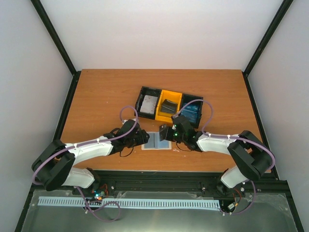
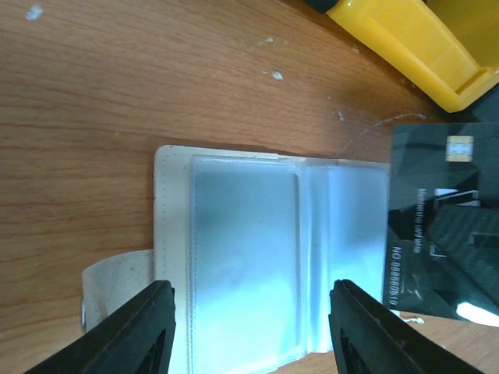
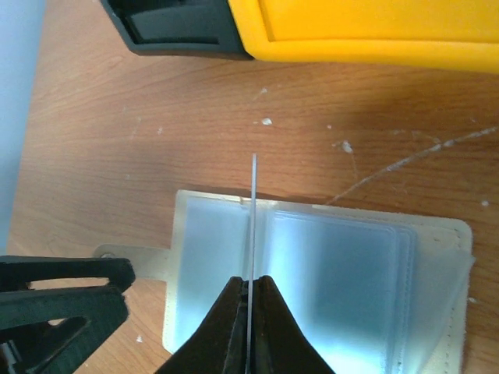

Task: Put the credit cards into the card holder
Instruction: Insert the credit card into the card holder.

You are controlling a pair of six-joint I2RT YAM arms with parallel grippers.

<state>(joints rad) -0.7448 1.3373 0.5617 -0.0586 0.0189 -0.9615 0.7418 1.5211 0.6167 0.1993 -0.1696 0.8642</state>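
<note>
While left pincer, jaws apart, hovers over opened card holder on tabletop, right pincer clamps dark credit card edge-down over its sleeves for insertion.

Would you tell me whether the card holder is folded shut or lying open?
Open: the card holder lies spread flat on the table, its clear plastic sleeves facing up.

A black-and-yellow tray sits on the wooden table.
</note>
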